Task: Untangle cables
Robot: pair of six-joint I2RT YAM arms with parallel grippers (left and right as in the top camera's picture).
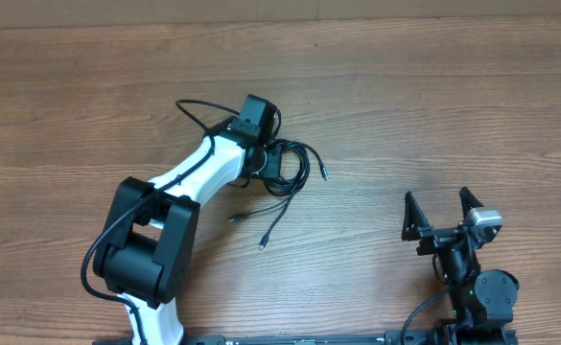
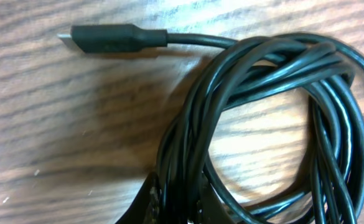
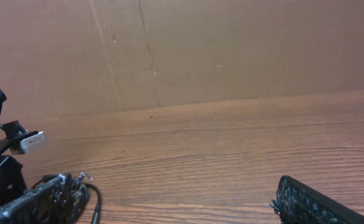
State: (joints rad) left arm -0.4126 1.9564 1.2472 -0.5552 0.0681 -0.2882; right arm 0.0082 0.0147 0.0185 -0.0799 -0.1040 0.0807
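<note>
- My left gripper (image 1: 264, 158) is clamped shut on the cables (image 1: 294, 165), which lie coiled on the bench directly under it.
- The plug tails (image 1: 264, 230) trail from the coil toward the arm bases.
- My right gripper (image 1: 441, 213) stands open, well right of the coil.

Even bright light — soft close-up blur

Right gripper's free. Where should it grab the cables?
Probably the free tail near its plug, from above with the open right gripper: it lies straight and alone on the table, clear of the coil the left gripper clamps.
</note>
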